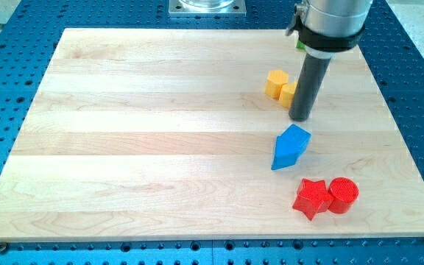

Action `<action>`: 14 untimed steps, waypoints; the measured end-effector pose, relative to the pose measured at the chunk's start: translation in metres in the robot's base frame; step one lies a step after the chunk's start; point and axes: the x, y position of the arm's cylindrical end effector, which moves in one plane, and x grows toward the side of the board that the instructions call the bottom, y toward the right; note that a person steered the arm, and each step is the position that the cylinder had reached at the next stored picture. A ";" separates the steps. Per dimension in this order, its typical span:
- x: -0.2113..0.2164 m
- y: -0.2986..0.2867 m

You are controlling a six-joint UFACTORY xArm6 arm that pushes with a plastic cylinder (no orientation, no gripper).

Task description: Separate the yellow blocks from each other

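Two yellow blocks (276,82), blue block (291,146), red star (312,197), red cylinder (343,195).

My tip (301,118) touches the second yellow block (288,93), which touches the yellow hexagonal block (275,82); blue block (290,146) just below tip
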 end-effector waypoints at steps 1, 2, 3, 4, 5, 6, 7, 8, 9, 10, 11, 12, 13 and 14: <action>-0.006 0.000; -0.003 0.021; -0.004 0.043; -0.048 0.024; -0.089 -0.024; -0.118 -0.043; -0.128 -0.050; -0.128 -0.050; -0.103 -0.033; -0.076 -0.024; -0.076 -0.026; -0.077 -0.033; -0.087 -0.030; -0.065 -0.007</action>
